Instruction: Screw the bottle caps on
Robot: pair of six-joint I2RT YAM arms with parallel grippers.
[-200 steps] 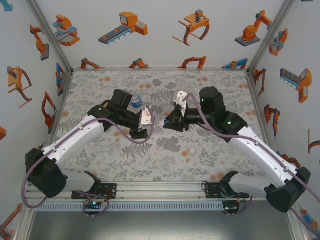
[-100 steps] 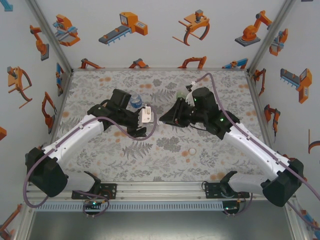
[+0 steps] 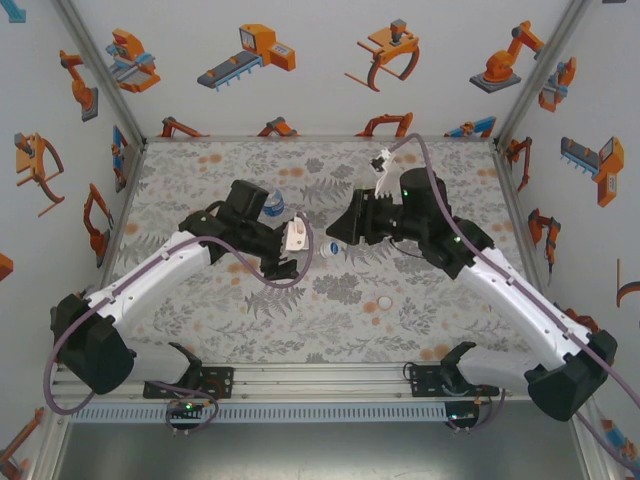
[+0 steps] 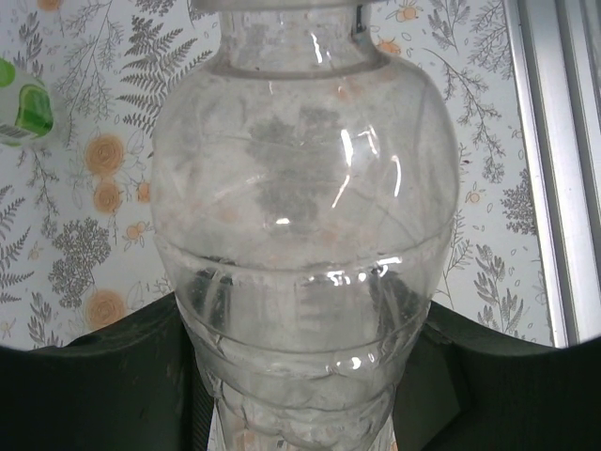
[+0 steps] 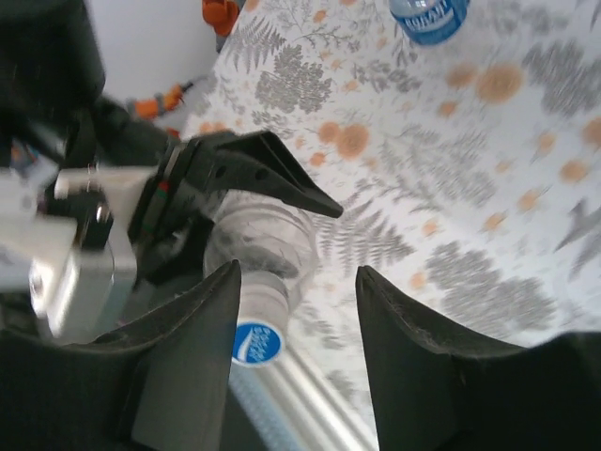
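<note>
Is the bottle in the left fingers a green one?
No, the bottle between the left fingers is plain and clear, and the flowery table shows right through it.

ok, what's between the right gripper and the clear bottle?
The cap, at the bottle's mouth, flanked by the right gripper's open fingers. Seen in the right wrist view.

Left claw [image 3: 307, 244] tight, right claw [image 5: 296, 278] agape.
</note>
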